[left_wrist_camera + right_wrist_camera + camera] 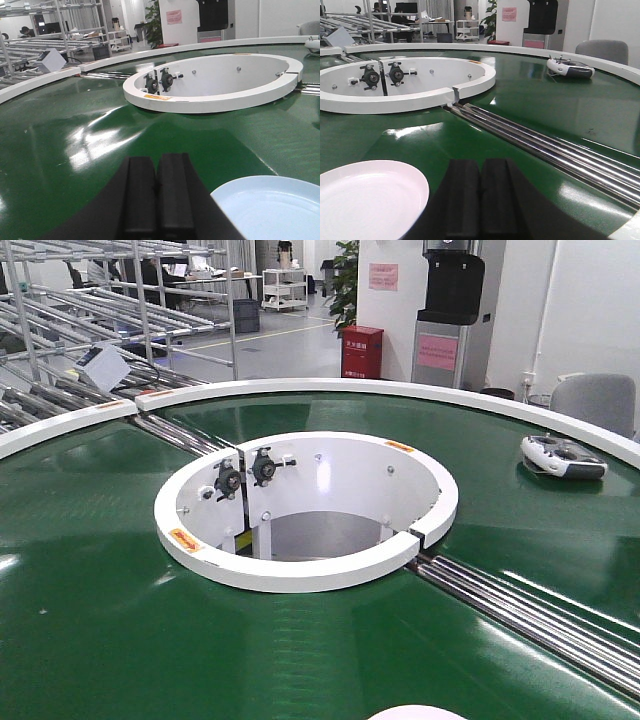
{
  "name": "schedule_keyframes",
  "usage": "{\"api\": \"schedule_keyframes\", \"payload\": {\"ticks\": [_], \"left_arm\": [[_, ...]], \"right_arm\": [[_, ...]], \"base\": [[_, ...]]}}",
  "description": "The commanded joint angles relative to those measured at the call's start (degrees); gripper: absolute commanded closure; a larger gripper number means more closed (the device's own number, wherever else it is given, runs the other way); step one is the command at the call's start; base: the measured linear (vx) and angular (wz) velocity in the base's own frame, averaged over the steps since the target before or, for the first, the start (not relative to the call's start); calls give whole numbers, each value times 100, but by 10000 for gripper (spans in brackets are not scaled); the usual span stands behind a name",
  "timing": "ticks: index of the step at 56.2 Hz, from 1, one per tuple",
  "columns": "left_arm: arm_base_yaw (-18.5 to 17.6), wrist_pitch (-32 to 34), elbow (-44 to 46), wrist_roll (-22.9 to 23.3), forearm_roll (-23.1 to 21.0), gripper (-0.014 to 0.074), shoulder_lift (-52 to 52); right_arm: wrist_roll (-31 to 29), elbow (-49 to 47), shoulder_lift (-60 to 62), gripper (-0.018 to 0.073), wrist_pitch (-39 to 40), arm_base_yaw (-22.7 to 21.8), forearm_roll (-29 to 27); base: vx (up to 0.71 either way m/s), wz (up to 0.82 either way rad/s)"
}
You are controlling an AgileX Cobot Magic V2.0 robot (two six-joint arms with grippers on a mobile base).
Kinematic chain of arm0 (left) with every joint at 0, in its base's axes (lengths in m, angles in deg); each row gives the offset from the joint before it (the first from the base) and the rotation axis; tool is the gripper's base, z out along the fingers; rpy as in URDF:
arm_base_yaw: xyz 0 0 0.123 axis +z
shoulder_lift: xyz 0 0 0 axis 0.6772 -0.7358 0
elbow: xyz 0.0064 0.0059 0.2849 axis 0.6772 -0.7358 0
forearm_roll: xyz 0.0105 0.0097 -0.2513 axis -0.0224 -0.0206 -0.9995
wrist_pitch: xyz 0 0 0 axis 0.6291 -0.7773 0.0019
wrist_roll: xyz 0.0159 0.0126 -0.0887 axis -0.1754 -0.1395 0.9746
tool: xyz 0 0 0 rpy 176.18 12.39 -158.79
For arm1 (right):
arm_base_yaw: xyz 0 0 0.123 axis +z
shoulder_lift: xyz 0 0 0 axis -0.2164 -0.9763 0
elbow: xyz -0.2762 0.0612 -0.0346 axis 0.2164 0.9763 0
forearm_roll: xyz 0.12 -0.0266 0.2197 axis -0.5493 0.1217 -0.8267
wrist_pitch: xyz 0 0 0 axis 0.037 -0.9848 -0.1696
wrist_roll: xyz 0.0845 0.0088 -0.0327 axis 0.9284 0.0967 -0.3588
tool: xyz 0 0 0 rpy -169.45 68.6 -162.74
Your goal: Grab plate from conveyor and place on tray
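Your plate (270, 210) lies flat on the dark green belt of the conveyor (90, 570), at the near edge closest to the robot. It sits just right of the left gripper (157, 167) and just left of the right gripper (481, 170), so it is between the two arms and either could reach it. In the front view only a sliver of it shows at the bottom. Neither gripper touches it. In each wrist view the two black pads are pressed together with nothing between them, so both are closed and empty, hovering low over the belt. You would need to spread one pair before it could take the rim. I judge the grab has not begun, and the low, level poise of both wrists suits a sideways approach to a thin rim. The tray is in none of the views, so you cannot plan the drop-off from here. The belt is glossy and throws back the ceiling lights. Strips of steel rollers (545, 145) cross it beside the white inner ring (300, 575), which carries two black bearing mounts on its inside wall. A grey handheld controller (563, 456) rests on the far side, well apart from the plate. Beyond the outer rim stand metal racks (100, 300), a red cabinet (361, 350), a water dispenser (450, 310) and a grey chair (598, 400).
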Motion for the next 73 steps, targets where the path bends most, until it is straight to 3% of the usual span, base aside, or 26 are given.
{"api": "schedule_keyframes", "payload": {"ticks": [1, 25, 36, 42, 47, 51, 58, 65, 73], "left_arm": [[2, 445, -124, 10, -57, 594, 97], [2, 445, -124, 10, -57, 594, 97], [2, 459, -124, 10, -57, 594, 97], [2, 1129, -54, 56, -65, 594, 97], [2, 2092, 38, 513, -74, 594, 97], [2, 2431, 419, 724, -68, 594, 97], [2, 1469, 1995, 636, -55, 594, -256], [-4, 658, 3587, 217, -55, 594, -1521], [-4, 349, 4758, 195, -55, 594, -3073]], "right_arm": [[-41, 86, 59, 568, 496, -29, 55], [-41, 86, 59, 568, 511, -29, 55], [-41, 86, 59, 568, 1058, -29, 55], [62, 62, 59, 568, 1750, -29, -36], [118, -271, 59, 568, 1824, -29, -175], [62, -802, 44, 568, 1511, -29, -159], [-149, -2476, -438, 568, 605, -29, -57], [-651, -3875, -1526, 568, -75, -29, 135], [-709, -4732, -2827, 568, -289, -29, 122]], "base": [[0, 0], [0, 0], [0, 0], [0, 0], [0, 0], [0, 0], [0, 0], [0, 0], [0, 0]]}}
